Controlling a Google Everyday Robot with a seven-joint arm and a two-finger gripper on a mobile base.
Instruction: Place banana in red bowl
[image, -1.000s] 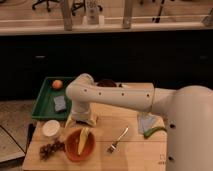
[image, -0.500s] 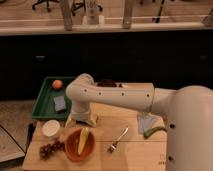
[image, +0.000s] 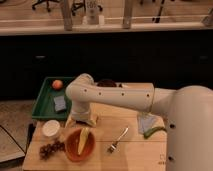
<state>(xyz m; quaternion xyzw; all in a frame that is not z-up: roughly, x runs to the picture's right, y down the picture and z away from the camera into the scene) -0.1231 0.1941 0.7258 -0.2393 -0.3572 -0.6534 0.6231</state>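
Nearest, just below my gripper (image: 82, 121), sits the red bowl (image: 80, 144) with the banana (image: 83, 140) lying inside it, apart from my fingers. Whether my jaws are spread or closed I cannot tell. Left of the bowl are dark grapes (image: 50, 149) and a white round container (image: 51, 129); to the right lies a fork (image: 117, 140). Farther left, behind me, the green tray (image: 42, 104) holds an orange fruit (image: 57, 84).

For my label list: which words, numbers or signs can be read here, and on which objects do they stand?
None can be read.
Small dark marks on the table near its right front corner: too blurred to read.
The banana, the red bowl and the gripper just behind it show no text.
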